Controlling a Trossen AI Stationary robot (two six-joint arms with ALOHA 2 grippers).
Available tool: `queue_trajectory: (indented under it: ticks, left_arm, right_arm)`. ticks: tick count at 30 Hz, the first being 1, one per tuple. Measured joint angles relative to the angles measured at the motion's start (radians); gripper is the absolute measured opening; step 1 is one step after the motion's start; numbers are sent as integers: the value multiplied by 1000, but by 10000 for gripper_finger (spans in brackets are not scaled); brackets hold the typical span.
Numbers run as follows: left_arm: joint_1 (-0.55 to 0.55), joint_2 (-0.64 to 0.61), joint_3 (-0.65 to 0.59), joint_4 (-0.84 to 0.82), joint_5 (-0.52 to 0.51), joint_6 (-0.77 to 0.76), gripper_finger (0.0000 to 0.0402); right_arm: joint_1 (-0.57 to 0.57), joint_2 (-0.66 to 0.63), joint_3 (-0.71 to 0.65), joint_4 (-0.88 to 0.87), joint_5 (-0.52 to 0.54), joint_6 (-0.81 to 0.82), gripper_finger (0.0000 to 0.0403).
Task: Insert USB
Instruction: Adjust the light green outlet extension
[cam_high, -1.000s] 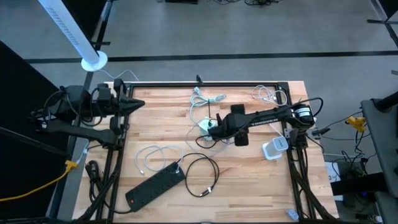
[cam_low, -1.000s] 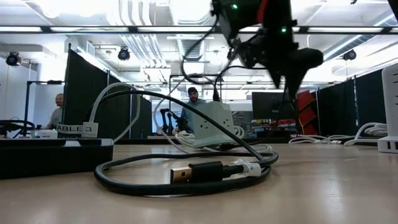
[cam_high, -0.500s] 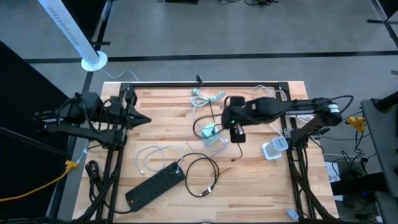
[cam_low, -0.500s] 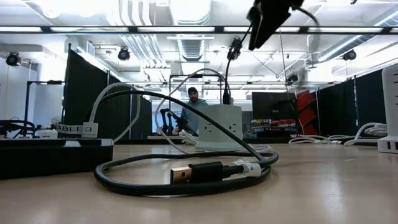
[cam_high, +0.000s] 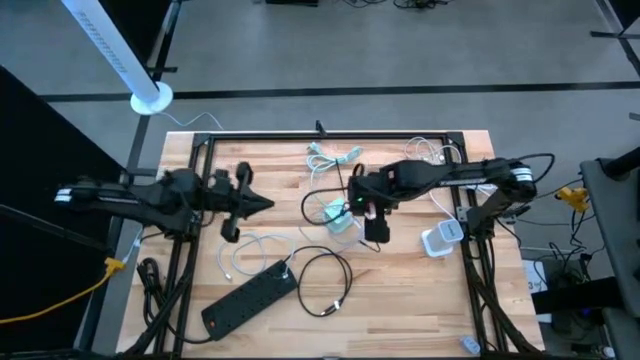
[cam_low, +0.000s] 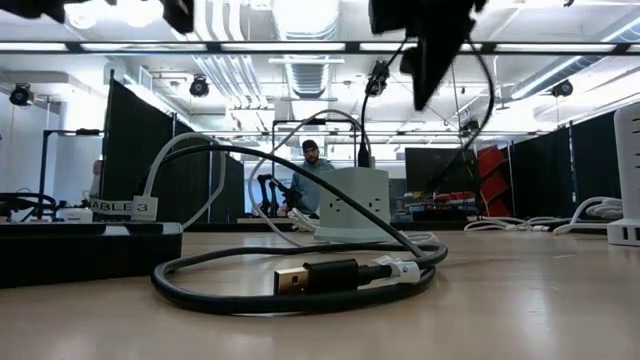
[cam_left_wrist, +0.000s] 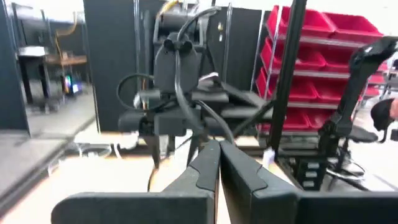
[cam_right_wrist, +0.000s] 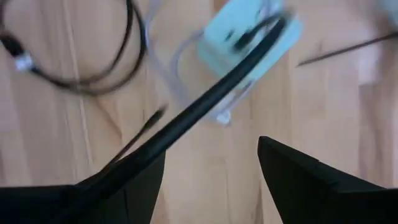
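High view: pale wooden slatted table (cam_high: 400, 300) carrying all parts, dark arms entering from either side. Long black multi-socket power strip (cam_high: 250, 297) lying aslant near the front-left corner. Left gripper (cam_high: 262, 203) over the left half of the table, well apart from the work, fingers (cam_left_wrist: 205, 168) pressed together on nothing. Right gripper (cam_high: 372, 232) hovering just beside the pale green-white charger block (cam_high: 338, 215) at table centre, fingers (cam_right_wrist: 311, 180) spread, nothing pinched between them. Charger block already fitted with one dark lead on its top face. Task item: black round-sheathed cable (cam_high: 330, 275) looped loosely on the bare wood between power strip and charger block, its black-bodied USB plug with gold metal shell (cam_low: 292, 281) lying flat at the near end of the loop, untouched. Handling, as judged: light; cable limp and springy, likely to drag or swing the plug; plug body rigid, small and smooth, prone to twisting in the grip. Take hold across the moulded black body just behind the metal shell, shell left clear and in line with the socket. Legible writing: white tag (cam_low: 125, 207) in the low view reading "ABLE 3", first letter apparently cut off. No brand marks readable.
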Motion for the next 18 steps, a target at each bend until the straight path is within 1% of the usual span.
queue_trajectory:
  ticks: [3, 6, 9, 14, 16, 18]
  left_arm:
    - [-1, 102, -35, 27, 25, -5, 0]
    - [2, 228, -52, 129, 23, 6, 0]
    - [8, 374, -43, 235, -3, 97, 0]
    - [12, 604, 41, 357, -62, 375, 5]
    - [18, 686, 90, 358, -89, 421, 15]
    - [29, 753, 155, 359, -110, 427, 29]
  right_arm:
    - [0, 50, 0, -73, 35, -36, 255]
    - [0, 60, 0, -80, 50, -54, 260]
    - [3, 56, 8, -50, 50, -85, 265]
    - [3, 25, 41, -42, 41, -105, 270]
    - [3, 8, 43, -40, 25, -106, 272]
    - [3, -4, 43, -39, 23, -106, 274]
